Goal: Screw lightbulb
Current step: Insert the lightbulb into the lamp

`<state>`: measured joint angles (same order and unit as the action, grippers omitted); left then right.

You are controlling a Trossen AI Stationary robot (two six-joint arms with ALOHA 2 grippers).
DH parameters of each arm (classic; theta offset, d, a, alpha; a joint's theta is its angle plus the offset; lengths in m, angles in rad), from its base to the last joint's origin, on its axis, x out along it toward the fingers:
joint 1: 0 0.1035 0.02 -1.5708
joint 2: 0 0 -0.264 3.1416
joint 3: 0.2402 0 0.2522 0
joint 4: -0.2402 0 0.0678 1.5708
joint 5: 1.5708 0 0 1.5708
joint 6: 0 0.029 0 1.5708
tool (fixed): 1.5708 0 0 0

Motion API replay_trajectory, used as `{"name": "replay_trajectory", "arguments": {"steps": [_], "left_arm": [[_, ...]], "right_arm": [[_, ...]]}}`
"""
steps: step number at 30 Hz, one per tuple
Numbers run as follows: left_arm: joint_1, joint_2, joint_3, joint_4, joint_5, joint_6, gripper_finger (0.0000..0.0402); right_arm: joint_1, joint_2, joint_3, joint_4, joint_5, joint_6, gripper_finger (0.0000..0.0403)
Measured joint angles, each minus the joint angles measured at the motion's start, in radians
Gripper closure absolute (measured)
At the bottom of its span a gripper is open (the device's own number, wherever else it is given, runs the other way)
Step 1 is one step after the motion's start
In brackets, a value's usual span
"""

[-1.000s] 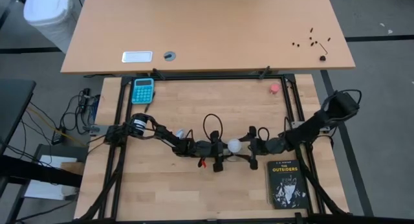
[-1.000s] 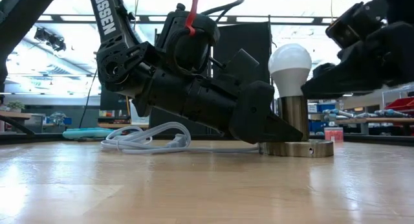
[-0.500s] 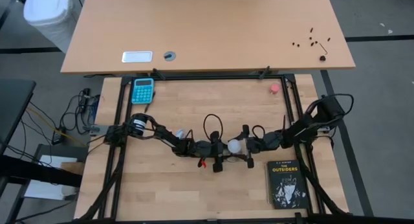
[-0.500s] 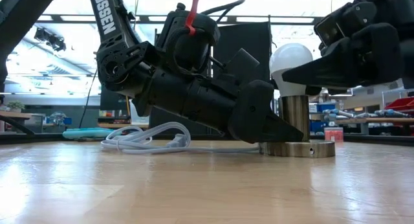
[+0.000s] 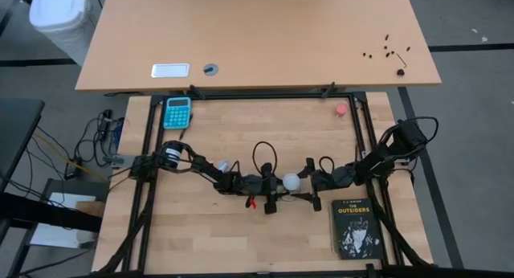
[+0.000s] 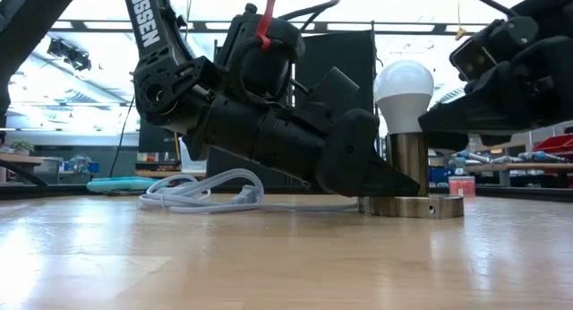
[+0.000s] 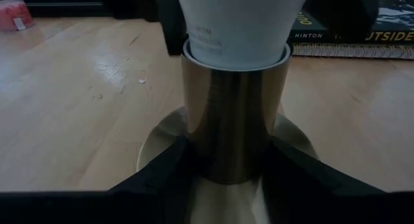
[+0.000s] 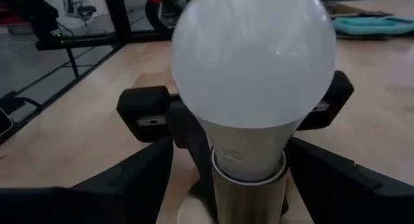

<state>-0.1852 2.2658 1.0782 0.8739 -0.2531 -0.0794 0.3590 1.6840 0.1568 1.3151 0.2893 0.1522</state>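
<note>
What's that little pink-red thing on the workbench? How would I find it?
Start at the light wooden table inside the black frame, then look to its far right corner, well away from both arms. The small pink-red round object sits there alone; unlike the turquoise calculator in the opposite far corner, it is round and reddish.

The lightbulb (image 6: 402, 95) is white, round on top and thinner at the bottom. It stands straight up with its bottom end inside a shiny metal tube (image 6: 411, 164). The tube rises from a flat round disc (image 6: 411, 205) in the middle of the wooden bench (image 5: 241, 230).
</note>
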Motion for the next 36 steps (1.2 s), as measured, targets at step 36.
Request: {"name": "replay_trajectory", "arguments": {"steps": [36], "left_arm": [[0.001, 0.000, -0.001, -0.019, -0.018, -0.015, 0.0209]], "right_arm": [[0.157, -0.012, -0.002, 0.008, 0.295, -0.041, 0.0094]]}}
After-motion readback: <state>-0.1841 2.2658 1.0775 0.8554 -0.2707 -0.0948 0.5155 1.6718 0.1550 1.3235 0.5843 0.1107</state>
